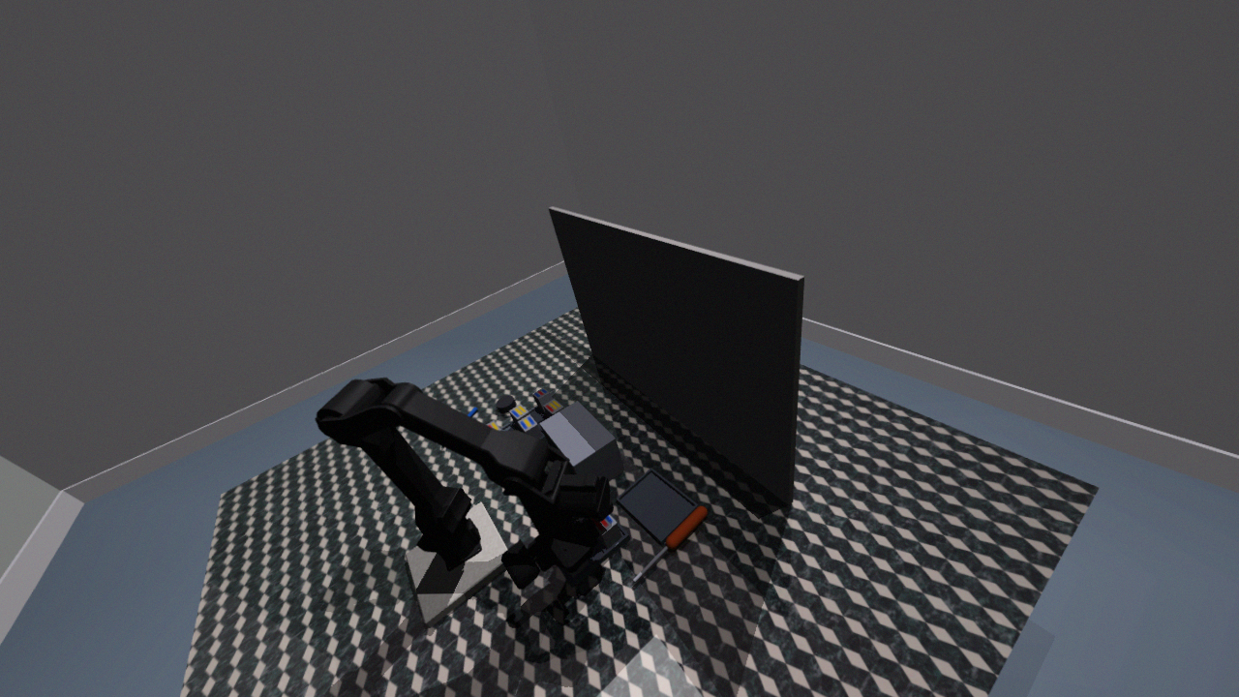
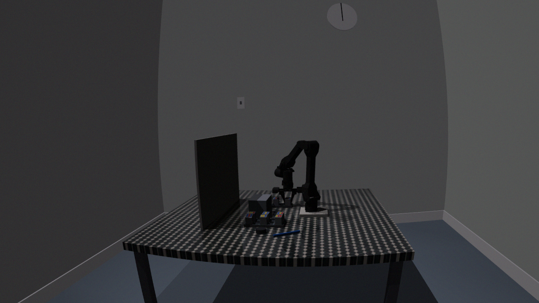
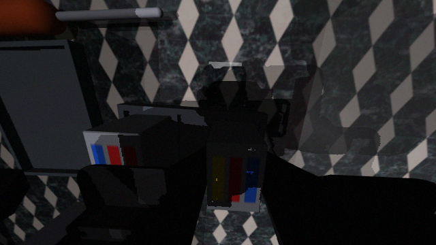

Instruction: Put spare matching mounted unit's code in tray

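My gripper (image 3: 232, 150) (image 2: 287, 200) is shut on a dark grey spare block (image 3: 235, 190) with yellow, red and blue stripes, at the rack (image 3: 160, 112); I cannot tell whether it is lifted. In the top view the arm hides the fingertips. Another spare (image 3: 115, 154) (image 1: 607, 523), with blue, red and dark red stripes, stands to the left in the wrist view. The dark tray (image 3: 41, 102) (image 1: 658, 502) lies beyond it and holds nothing visible. A large grey box (image 1: 589, 441) (image 2: 260, 205) may be the mounted unit; no code is readable on it.
A tall dark panel (image 1: 693, 347) (image 2: 218, 180) stands behind the tray. An orange-handled screwdriver (image 1: 686, 527) (image 3: 27, 17) lies beside the tray. Beyond the box, a second rack holds three striped blocks (image 2: 264, 218), near a black puck (image 2: 260, 230) and a blue pen (image 2: 286, 233).
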Action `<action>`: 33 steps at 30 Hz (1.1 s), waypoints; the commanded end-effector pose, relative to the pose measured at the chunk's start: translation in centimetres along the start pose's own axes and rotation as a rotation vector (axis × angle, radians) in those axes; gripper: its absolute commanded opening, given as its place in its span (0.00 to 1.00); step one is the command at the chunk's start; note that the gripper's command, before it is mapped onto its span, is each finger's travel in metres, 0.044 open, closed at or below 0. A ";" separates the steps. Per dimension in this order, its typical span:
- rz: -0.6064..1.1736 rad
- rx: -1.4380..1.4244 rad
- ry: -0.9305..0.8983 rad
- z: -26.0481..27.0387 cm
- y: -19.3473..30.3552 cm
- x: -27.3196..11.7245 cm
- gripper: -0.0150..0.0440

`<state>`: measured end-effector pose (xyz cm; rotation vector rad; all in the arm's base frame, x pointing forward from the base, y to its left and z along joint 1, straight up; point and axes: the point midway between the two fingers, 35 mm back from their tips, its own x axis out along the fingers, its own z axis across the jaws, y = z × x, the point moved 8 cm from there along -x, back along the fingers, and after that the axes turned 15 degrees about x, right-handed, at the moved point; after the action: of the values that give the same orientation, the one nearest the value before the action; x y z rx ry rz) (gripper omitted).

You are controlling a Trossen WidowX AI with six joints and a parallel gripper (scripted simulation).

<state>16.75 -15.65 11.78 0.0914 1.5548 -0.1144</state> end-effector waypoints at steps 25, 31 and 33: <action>0.002 0.006 0.002 0.0 0.0 -7.9 0.25; 0.004 0.001 0.011 0.1 -0.2 -9.1 0.25; 0.004 0.002 0.010 0.2 -0.2 -9.9 0.25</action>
<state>16.58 -15.53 20.50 0.1014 1.5753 -0.1054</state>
